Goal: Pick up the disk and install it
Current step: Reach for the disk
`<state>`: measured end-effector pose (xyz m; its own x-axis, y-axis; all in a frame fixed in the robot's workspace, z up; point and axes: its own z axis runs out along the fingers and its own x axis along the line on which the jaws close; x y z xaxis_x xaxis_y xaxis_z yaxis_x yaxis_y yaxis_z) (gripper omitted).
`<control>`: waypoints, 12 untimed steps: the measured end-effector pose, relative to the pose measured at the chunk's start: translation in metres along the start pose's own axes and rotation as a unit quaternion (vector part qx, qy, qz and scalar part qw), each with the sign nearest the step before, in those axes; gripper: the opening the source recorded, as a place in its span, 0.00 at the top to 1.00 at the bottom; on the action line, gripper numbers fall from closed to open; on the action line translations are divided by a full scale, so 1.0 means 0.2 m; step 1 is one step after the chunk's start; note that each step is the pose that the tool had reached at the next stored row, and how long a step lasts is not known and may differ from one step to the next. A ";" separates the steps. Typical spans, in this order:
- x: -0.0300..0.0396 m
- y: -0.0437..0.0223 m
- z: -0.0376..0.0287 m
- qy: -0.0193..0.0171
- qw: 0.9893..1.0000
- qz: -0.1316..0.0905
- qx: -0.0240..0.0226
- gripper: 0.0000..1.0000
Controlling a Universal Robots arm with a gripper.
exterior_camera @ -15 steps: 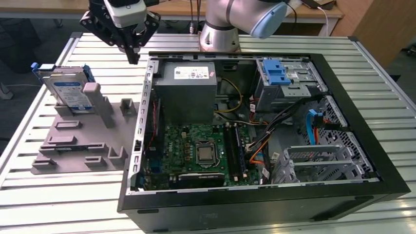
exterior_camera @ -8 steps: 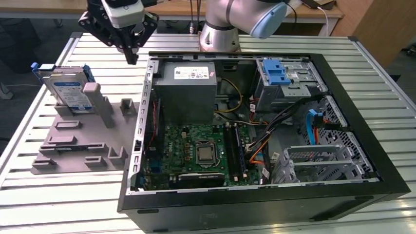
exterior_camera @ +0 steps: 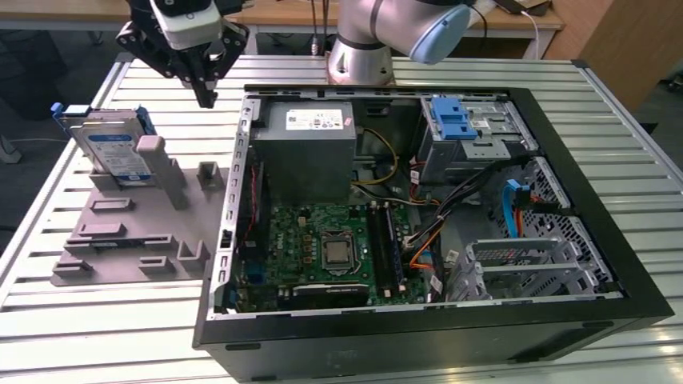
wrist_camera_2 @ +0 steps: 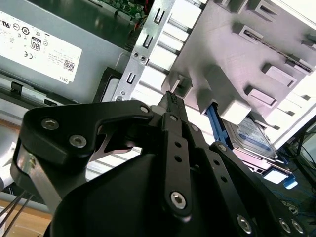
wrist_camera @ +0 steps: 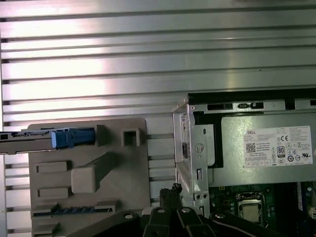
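Disk [exterior_camera: 115, 156] upright in grey fixture [exterior_camera: 117, 240] on slatted metal tabletop [exterior_camera: 96, 320]. End effector [exterior_camera: 205, 98] pressed together, empty, above gap between fixture and open case [exterior_camera: 427, 336]. Wooden furniture [exterior_camera: 64, 10] behind.

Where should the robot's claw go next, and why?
Probably sideways toward the exterior view's left, until it is above the disk. The gripper hangs empty and shut beside the computer case, while the disk stands in the grey holder.

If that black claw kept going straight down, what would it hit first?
Probably the slatted table, in the gap between the grey fixture and the computer case. Depth is unclear; the gripper might catch the case's wall instead.
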<state>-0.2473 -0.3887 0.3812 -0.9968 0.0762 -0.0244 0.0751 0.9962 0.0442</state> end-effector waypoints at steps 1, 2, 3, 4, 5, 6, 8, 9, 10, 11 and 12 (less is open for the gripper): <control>0.003 0.000 0.001 0.000 1.000 0.000 0.000 0.89; 0.005 0.000 0.001 0.000 1.000 0.000 0.000 0.89; 0.009 -0.001 0.001 0.000 1.000 0.000 0.000 0.89; 0.013 -0.001 0.001 0.000 1.000 0.000 0.000 0.89; 0.016 -0.001 0.002 0.000 1.000 0.000 0.000 0.89; 0.020 -0.002 0.002 0.000 1.000 0.000 0.000 0.89; 0.026 -0.002 0.003 0.000 1.000 0.000 0.000 0.89; 0.029 -0.002 0.004 0.000 1.000 0.000 0.000 0.89; 0.032 -0.002 0.004 0.000 1.000 0.000 0.000 0.89; 0.034 -0.003 0.004 0.000 1.000 0.000 0.000 0.89; 0.037 -0.003 0.005 0.000 1.000 0.000 0.000 0.89</control>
<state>-0.2546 -0.3887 0.3801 -0.9968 0.0762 -0.0244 0.0751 0.9962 0.0442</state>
